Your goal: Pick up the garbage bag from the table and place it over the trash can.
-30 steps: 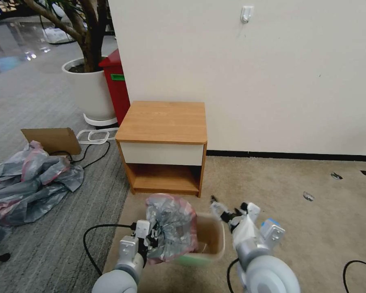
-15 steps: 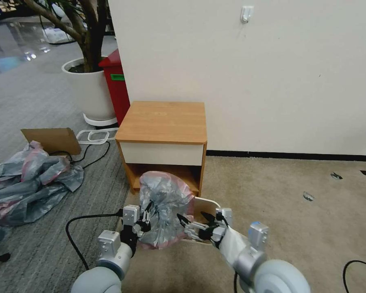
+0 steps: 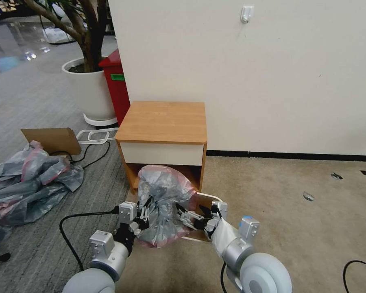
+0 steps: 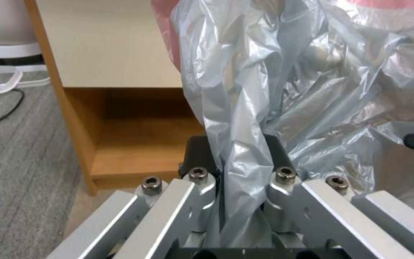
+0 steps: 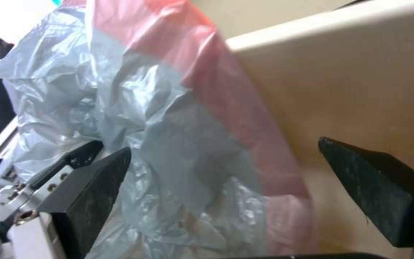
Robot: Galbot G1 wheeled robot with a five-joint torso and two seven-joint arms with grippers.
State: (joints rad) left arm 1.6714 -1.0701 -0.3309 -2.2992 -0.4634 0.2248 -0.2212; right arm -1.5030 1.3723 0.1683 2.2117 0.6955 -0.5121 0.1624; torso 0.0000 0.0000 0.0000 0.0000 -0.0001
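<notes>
Moved forward and up since 1 s ago, toward the table (image 3: 164,121). On the left, left gripper (image 3: 142,214) clamped on a fold of the garbage bag (image 3: 163,199), raised in front of the shelf gap. On the right, right gripper (image 3: 190,219) spread wide, 1 finger against the plastic, 1 beside the trash can (image 3: 205,201) wall.

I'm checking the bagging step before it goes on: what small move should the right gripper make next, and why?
Probably close the right gripper on the garbage bag. Its open fingers straddle the bag's pink-rimmed edge beside the trash can wall, while the left gripper already pinches the other side.
</notes>
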